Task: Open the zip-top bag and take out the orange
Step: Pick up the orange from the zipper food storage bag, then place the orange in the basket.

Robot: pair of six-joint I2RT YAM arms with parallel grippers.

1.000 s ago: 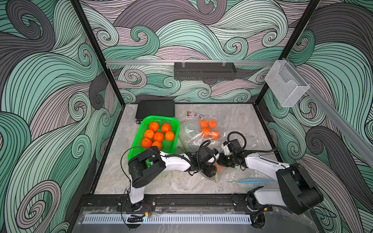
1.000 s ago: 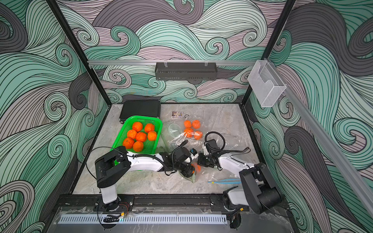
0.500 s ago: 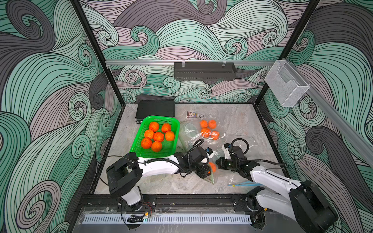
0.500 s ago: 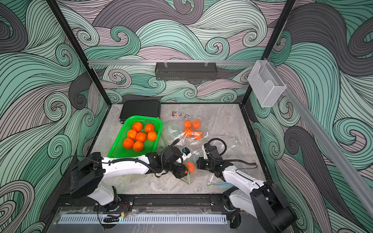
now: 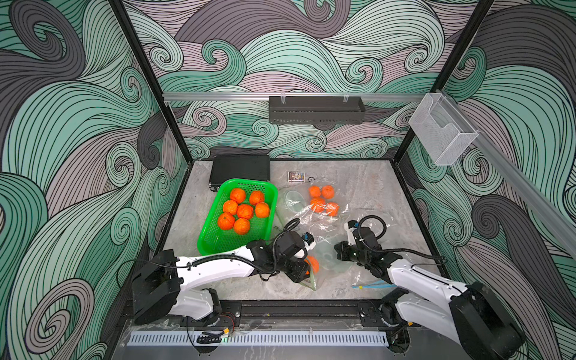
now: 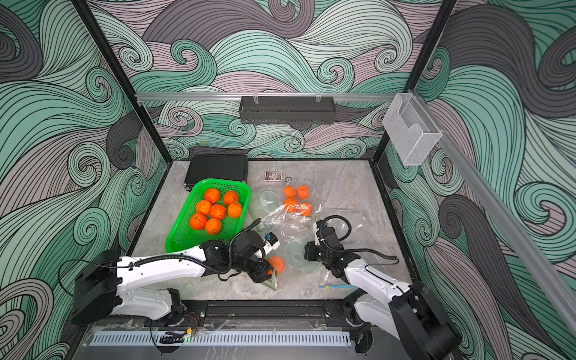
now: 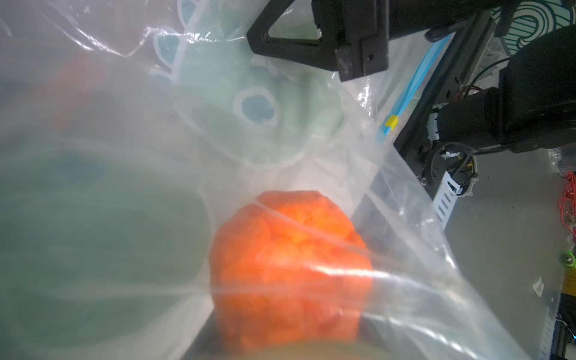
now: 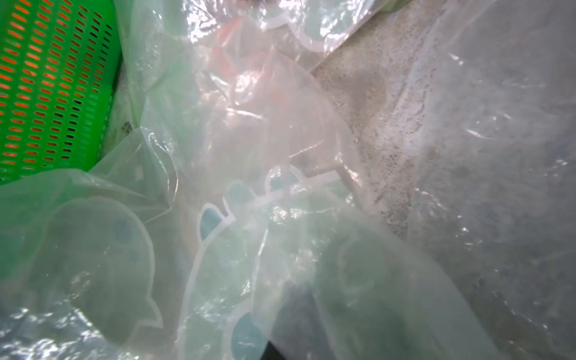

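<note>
The green basket [image 5: 209,224] is sitting at the left of the table [image 5: 367,187], carrying seven other oranges [image 5: 244,211]. Just right of it, the left gripper [image 5: 304,270] is reaching low, jaws partly apart and clamping the orange [image 5: 314,264]. The zip-top bag [image 5: 325,260] is draping film over the orange in the left wrist view [image 7: 290,268]; fully inside or not, cannot tell. The right gripper [image 5: 338,252] is facing it, jaws together, pinching the bag's edge. A blue strip [image 5: 371,284] is lying by the right arm.
</note>
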